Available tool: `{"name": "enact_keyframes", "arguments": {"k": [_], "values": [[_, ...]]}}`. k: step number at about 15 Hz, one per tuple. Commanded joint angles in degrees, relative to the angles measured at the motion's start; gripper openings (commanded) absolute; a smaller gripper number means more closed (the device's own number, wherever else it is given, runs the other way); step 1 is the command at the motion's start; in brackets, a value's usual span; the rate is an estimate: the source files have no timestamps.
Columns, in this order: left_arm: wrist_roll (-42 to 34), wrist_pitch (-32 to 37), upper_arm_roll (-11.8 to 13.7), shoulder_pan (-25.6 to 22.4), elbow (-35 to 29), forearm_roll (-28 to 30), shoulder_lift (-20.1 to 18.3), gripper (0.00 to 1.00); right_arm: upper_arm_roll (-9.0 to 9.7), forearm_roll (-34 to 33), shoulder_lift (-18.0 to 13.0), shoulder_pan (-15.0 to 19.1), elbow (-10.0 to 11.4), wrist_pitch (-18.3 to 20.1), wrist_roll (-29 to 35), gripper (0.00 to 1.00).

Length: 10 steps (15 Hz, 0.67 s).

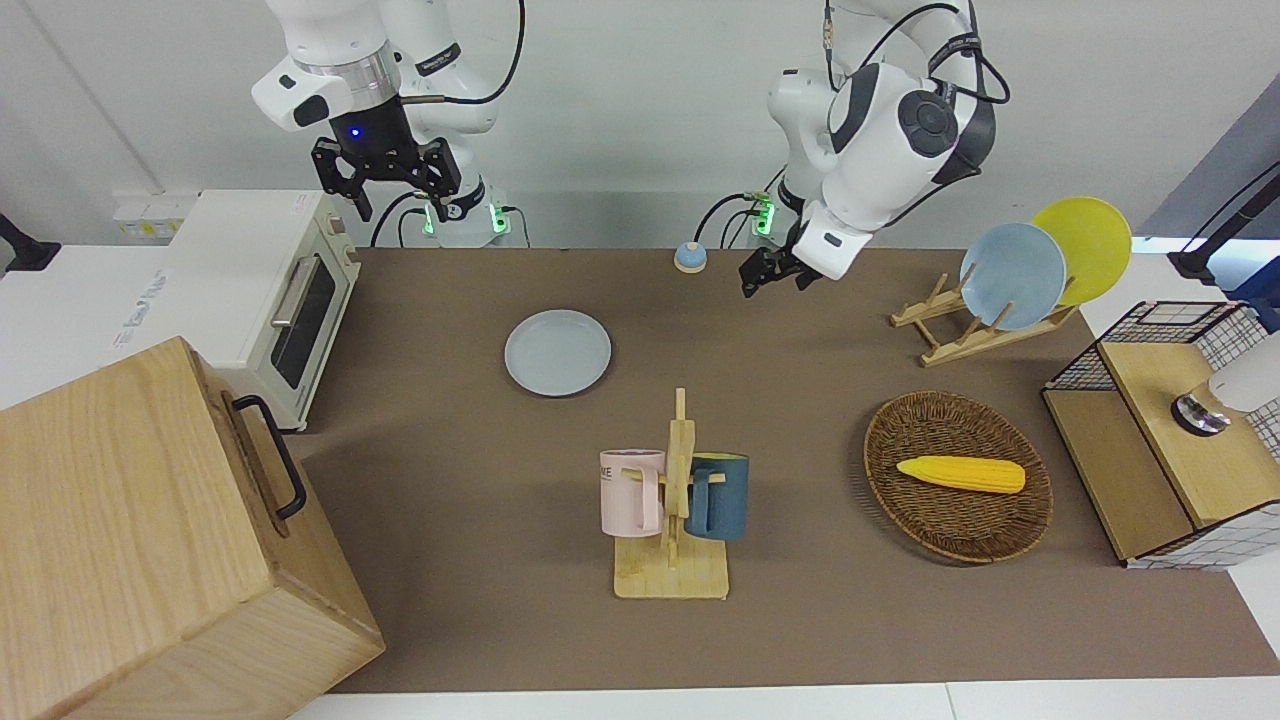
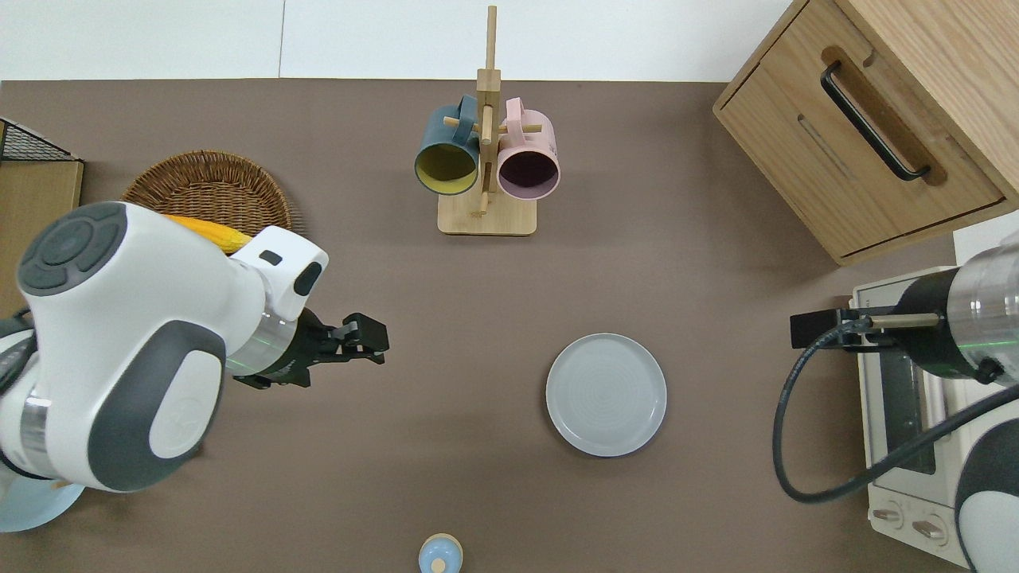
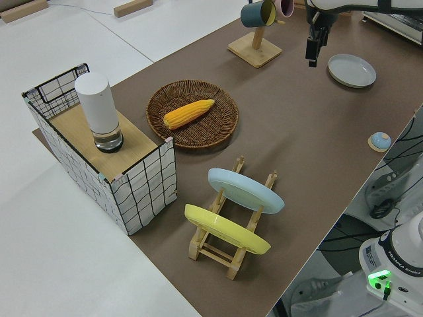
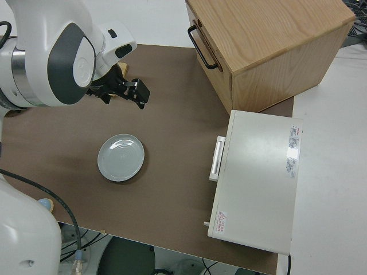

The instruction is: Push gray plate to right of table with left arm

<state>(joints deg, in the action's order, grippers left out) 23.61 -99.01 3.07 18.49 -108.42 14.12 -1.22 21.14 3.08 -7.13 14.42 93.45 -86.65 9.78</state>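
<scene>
The gray plate (image 1: 557, 353) lies flat on the brown table (image 1: 800, 620), between the middle and the toaster oven; it also shows in the overhead view (image 2: 606, 395), the left side view (image 3: 352, 69) and the right side view (image 4: 120, 157). My left gripper (image 2: 368, 341) is open and empty, up in the air over bare table between the wicker basket and the plate, well apart from the plate. It also shows in the front view (image 1: 770, 275). The right gripper (image 1: 385, 190) is open and parked.
A mug tree (image 2: 486, 159) with two mugs stands farther from the robots than the plate. A wooden cabinet (image 2: 868, 119) and a toaster oven (image 1: 270, 290) fill the right arm's end. A wicker basket (image 1: 955, 510) with corn, a plate rack (image 1: 985, 320) and a mesh box (image 1: 1160, 430) fill the left arm's end.
</scene>
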Motion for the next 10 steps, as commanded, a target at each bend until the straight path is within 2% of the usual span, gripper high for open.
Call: {"name": "enact_keyframes", "arguments": {"k": [1,4,10], "values": [[-8.6,3.6,-0.5,-3.6,3.1,-8.7,-1.3,0.99,0.83,1.2,-1.6,1.4,1.6,0.0,0.6,0.996],[-11.3,4.9,-0.3,-7.0,3.4,-8.8,-2.4,0.99,0.83,1.2,-1.6,1.4,1.6,0.0,0.6,0.996],[-11.4,5.5,-1.0,-9.3,5.4,-11.8,-2.9,0.99,0.83,1.2,-1.6,1.4,1.6,0.0,0.6,0.996]]}}
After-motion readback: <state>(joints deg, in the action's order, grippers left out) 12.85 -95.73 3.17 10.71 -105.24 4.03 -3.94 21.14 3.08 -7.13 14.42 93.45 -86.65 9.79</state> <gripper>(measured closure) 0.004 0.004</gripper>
